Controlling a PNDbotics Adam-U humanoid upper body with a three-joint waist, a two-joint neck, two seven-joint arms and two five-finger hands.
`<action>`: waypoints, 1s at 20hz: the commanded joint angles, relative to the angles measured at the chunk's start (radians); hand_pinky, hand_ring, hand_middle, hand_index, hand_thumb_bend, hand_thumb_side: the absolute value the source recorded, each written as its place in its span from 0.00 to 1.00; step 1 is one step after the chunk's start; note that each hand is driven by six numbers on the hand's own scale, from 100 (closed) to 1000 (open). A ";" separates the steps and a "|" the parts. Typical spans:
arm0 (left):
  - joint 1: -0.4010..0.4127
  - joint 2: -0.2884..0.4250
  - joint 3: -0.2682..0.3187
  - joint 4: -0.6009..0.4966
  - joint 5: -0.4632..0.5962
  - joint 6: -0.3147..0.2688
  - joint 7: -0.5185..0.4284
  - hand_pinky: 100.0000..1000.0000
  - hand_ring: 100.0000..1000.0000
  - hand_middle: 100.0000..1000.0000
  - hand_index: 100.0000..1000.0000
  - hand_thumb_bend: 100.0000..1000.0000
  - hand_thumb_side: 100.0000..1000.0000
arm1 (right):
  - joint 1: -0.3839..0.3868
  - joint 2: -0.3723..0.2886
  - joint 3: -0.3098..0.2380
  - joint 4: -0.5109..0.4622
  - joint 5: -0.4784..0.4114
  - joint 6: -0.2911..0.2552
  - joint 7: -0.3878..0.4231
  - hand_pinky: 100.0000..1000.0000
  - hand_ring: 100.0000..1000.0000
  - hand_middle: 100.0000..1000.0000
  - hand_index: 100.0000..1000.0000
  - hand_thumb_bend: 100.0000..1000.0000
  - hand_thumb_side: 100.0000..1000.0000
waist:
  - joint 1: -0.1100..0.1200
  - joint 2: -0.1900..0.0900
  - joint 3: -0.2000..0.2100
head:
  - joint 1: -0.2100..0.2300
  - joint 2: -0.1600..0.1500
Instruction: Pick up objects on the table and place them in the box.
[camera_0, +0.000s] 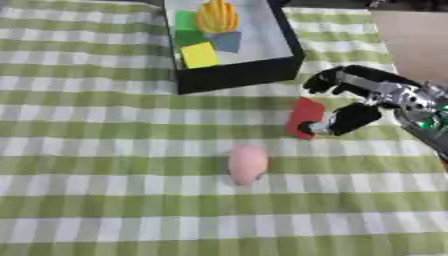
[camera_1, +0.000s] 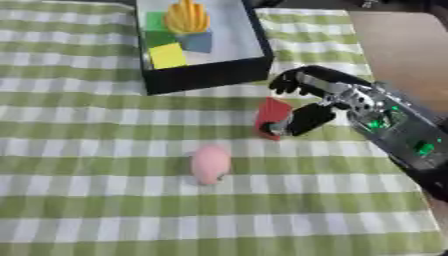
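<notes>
Checked tablecloth (camera_0: 96, 150) | right robot hand (camera_1: 315, 102) reaching for red block (camera_1: 273, 116) | pink object (camera_1: 210, 164) apart, lower left

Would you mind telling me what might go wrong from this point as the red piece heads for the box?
The right hand is still open and could pinch the red piece only at one edge, so it may twist or drop on the way. The box has a raised black near wall the piece could catch on. The pink object lies close below and could be nudged if the piece falls.
</notes>
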 joint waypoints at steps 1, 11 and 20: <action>-0.011 0.008 0.005 -0.018 0.005 -0.004 0.000 0.83 0.79 0.78 0.81 0.00 0.74 | -0.017 -0.012 -0.004 0.008 0.019 -0.006 0.007 0.85 0.85 0.71 0.82 0.45 0.26 | 0.012 0.002 0.001 | -0.005 -0.012; -0.013 0.003 0.003 -0.019 0.005 -0.003 -0.001 0.83 0.79 0.78 0.80 0.00 0.74 | -0.018 0.000 0.002 0.036 0.036 -0.009 0.001 0.83 0.81 0.56 0.75 0.37 0.25 | 0.015 0.003 0.004 | -0.007 -0.020; -0.012 0.000 0.003 -0.019 0.003 -0.003 -0.003 0.83 0.79 0.78 0.80 0.00 0.73 | -0.017 0.003 0.005 0.038 0.017 0.001 0.004 0.81 0.72 0.49 0.68 0.29 0.17 | 0.015 0.003 0.003 | -0.010 -0.024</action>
